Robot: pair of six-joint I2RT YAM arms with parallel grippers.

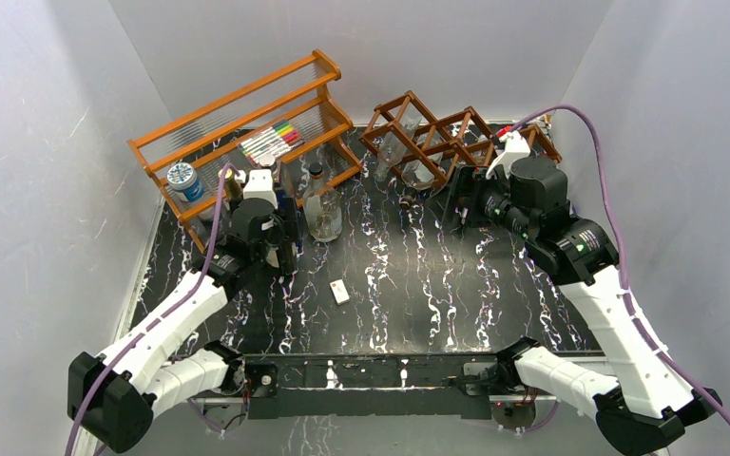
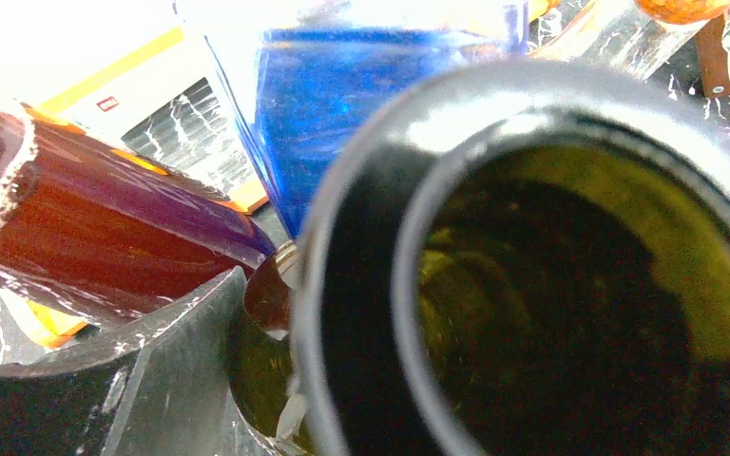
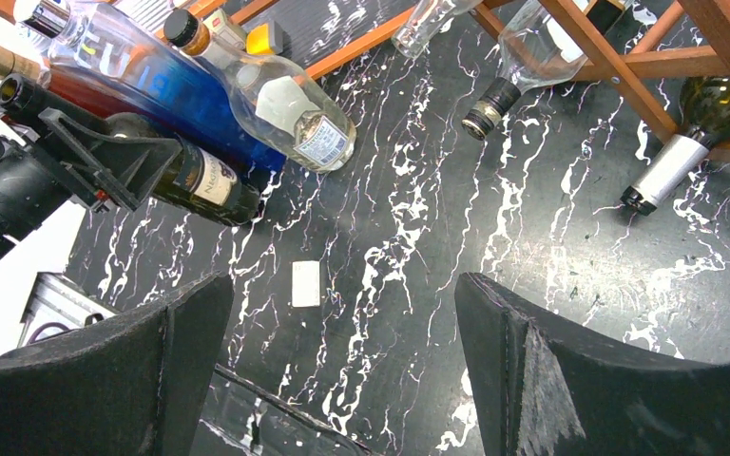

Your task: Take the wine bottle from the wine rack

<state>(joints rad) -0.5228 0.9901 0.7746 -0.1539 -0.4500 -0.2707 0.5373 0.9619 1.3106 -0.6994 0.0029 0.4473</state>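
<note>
The wine rack (image 1: 437,136) is a dark reddish-brown lattice at the back right; it also shows in the right wrist view (image 3: 627,62). In it lie a clear bottle (image 3: 523,52) and a green bottle with a silver neck (image 3: 689,142), necks pointing to the table. My left gripper (image 1: 282,239) is shut on a dark green wine bottle (image 3: 204,180) held upright in front of the orange shelf, away from the rack. In the left wrist view this bottle (image 2: 570,285) fills the frame beside one finger (image 2: 143,380). My right gripper (image 3: 342,361) is open and empty, just in front of the rack.
An orange tiered shelf (image 1: 247,123) stands at the back left with markers (image 1: 271,141) and a jar (image 1: 185,180). A blue bottle (image 3: 152,81) and a clear bottle (image 1: 323,214) stand beside the held one. A small white card (image 1: 340,292) lies mid-table.
</note>
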